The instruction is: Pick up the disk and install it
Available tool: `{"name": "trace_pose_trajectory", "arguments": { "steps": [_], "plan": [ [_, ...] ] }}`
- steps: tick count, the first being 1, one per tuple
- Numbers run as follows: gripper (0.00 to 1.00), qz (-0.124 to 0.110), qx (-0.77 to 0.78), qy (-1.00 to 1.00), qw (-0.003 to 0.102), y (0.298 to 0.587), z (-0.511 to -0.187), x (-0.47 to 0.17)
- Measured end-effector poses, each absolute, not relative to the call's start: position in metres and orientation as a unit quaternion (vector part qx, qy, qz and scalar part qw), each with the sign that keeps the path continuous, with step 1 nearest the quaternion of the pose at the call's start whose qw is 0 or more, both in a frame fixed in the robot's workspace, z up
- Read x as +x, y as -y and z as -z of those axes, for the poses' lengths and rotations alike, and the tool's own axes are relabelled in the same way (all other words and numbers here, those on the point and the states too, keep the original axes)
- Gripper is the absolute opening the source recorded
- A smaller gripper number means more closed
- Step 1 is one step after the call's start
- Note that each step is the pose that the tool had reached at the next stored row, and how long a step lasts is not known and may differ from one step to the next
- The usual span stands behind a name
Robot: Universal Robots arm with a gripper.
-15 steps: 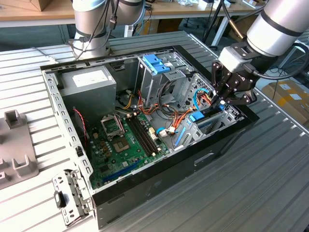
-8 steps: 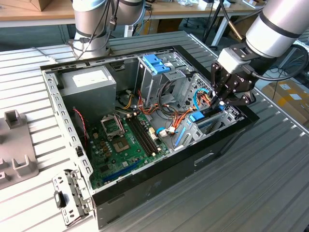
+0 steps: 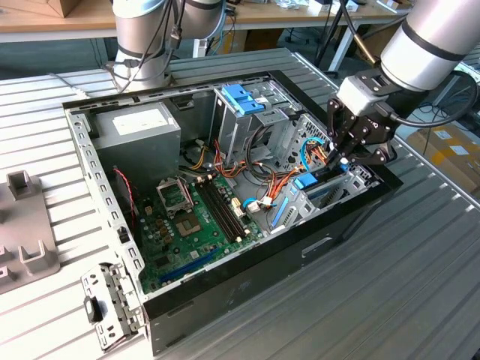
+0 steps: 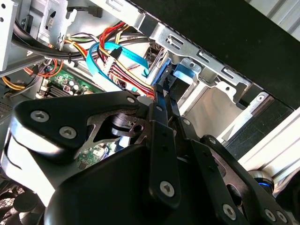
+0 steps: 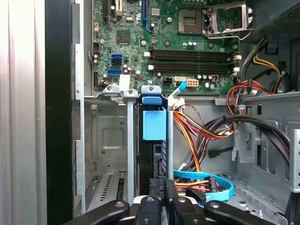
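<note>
Hovered with gripper point(image 3: 346, 155) fingers point(image 4: 161, 101) closed, apparently pinching the disk point(image 5: 154, 126) upright in its bay slot at the case's point(image 3: 225, 292) exterior-view right edge; risked jamming against the slot rails or snagging the blue cable point(image 5: 206, 180) nearby.

The case point(image 3: 225, 300) lies on the table point(image 3: 420, 285). The disk point(image 3: 319, 187) stands in its bay at the exterior view's right, the motherboard point(image 3: 199, 217) to its left.

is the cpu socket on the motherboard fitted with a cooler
No: in the first wrist view the cpu socket on the motherboard lies bare, its metal frame exposed with no cooler over it.
</note>
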State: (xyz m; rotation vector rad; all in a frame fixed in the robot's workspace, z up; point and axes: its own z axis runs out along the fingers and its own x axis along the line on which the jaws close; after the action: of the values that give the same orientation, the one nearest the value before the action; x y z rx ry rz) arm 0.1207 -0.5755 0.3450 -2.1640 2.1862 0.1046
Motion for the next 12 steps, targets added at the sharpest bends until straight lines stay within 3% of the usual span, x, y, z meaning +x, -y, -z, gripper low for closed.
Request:
{"name": "trace_pose_trajectory", "arguments": {
  "steps": [6,9,12],
  "plan": [
    [0.18,-0.034,-0.703,-0.71,0.032,0.5755,-0.3446,0.1207],
    [0.3,-0.034,-0.703,-0.71,0.032,0.5754,-0.3448,0.1207],
    [0.3,-0.034,-0.703,-0.71,0.032,0.5755,-0.3448,0.1208]
  ]
}}
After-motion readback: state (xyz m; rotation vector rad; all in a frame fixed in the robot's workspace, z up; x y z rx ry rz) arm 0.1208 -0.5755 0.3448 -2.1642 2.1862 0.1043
